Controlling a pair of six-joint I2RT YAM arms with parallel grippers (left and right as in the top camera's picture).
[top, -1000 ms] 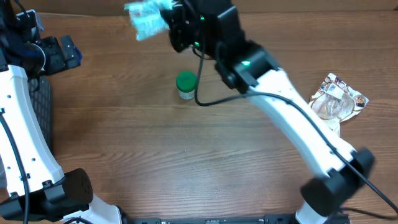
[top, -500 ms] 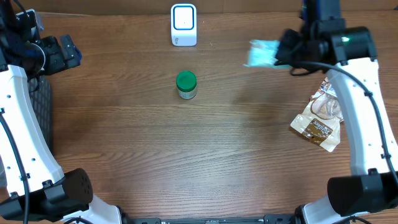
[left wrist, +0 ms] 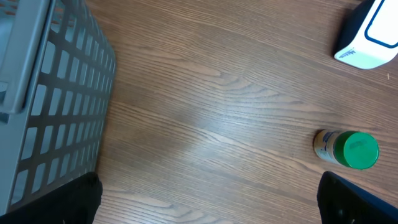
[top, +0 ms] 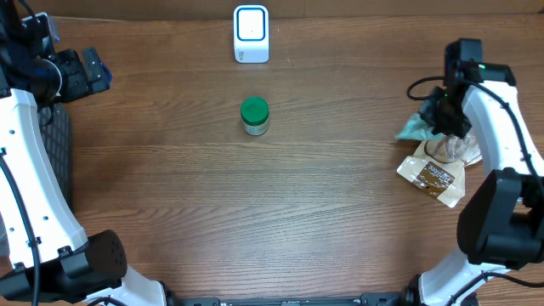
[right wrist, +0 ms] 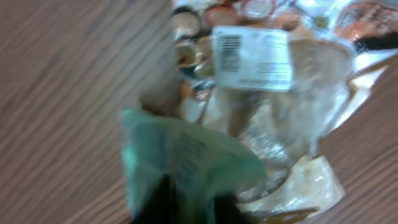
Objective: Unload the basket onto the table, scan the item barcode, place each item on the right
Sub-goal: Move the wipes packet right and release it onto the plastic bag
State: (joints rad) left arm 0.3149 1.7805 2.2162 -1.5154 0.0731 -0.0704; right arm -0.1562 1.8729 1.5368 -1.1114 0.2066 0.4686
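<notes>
A teal packet (top: 415, 127) is in the air by the clear snack bag (top: 438, 170) at the table's right edge, with my right gripper (top: 438, 119) directly over it. In the blurred right wrist view the teal packet (right wrist: 186, 155) sits between my dark fingers (right wrist: 163, 202), and I cannot tell whether my right gripper (right wrist: 189, 208) still pinches it. A barcode label (right wrist: 252, 50) shows on the snack bag beyond. The white scanner (top: 251, 34) stands at the back centre. My left gripper (left wrist: 211, 211) hangs open over bare wood at the far left.
A green-lidded jar (top: 254, 116) stands in front of the scanner; the left wrist view also shows this jar (left wrist: 348, 149). A grey mesh basket (left wrist: 50, 93) sits at the table's left edge beside my left arm.
My right arm swung the teal packet from the left of the scanner to the right and down toward the snack bag. The left arm has not moved.
</notes>
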